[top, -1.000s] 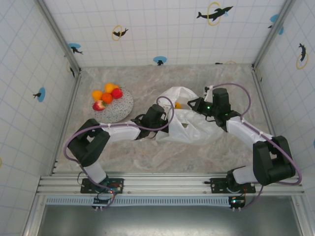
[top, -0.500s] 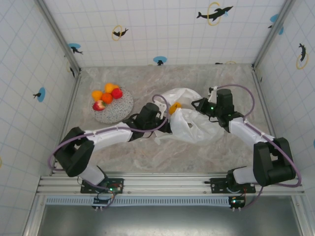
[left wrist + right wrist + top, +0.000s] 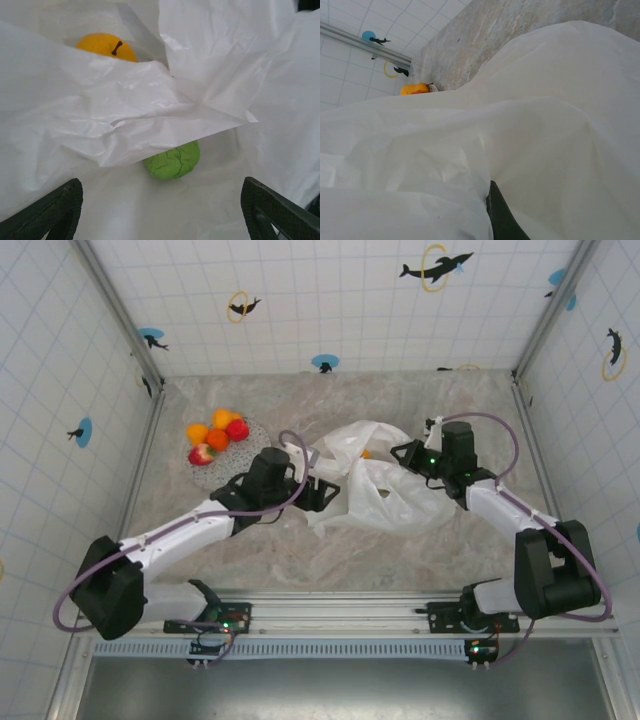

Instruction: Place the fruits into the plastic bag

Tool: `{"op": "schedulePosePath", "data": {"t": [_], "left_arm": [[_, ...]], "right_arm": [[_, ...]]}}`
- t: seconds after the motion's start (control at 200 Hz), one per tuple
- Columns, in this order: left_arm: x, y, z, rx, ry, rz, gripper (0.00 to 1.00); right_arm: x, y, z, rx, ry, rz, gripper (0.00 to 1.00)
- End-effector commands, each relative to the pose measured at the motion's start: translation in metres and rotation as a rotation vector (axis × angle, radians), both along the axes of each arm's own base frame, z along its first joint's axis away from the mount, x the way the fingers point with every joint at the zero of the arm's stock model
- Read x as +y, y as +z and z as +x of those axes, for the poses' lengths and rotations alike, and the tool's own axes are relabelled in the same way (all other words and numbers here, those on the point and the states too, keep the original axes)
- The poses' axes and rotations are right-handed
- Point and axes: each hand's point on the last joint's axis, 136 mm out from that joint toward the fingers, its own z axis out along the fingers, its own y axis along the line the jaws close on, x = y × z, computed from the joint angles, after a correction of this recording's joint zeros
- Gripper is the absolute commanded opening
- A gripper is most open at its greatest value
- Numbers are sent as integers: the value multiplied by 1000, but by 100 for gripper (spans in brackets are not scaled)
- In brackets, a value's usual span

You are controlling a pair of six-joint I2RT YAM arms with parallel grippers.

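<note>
The left arm (image 3: 190, 530) and the right arm (image 3: 500, 502) share one build: white links between bulky black joint housings, with a pale purple cable (image 3: 85, 575) looping loosely from behind the fingers back to a black base block. The left gripper (image 3: 160, 217) has matte, green-black fingers (image 3: 50, 210) with blunt, angular tips, and the right gripper (image 3: 398, 453) shows one finger (image 3: 502, 215) of the same dark, tapering shape. Just behind the right fingers, a small green light (image 3: 428, 452) glows on the black wrist housing

Grey marbled table (image 3: 330, 560), speckled plate (image 3: 212, 474) towards far left, crumpled white bag (image 3: 390, 495) spread at centre
</note>
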Motion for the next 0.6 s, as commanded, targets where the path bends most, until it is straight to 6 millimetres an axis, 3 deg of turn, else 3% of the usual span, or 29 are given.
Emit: {"op": "schedulePosePath", "data": {"t": [0.0,0.14,0.27,0.44,0.46,0.59], "left_arm": [[11,16,-4,-26,-27,-21,83],[43,49,20,-128,144,-37,83],[88,57,53,-189,398,3,84],[148,39,90,-125,684,69,85],[163,36,97,-110,733,77,85],[217,13,109,-37,896,146,85]], "right_arm": [[-1,8,1,-32,6,3,0],[0,13,3,-42,8,4,0],[0,15,3,-56,6,0,0],[-1,20,3,-81,7,-13,0],[-1,20,3,-84,8,-14,0],[0,21,2,-98,16,-23,0]]}}
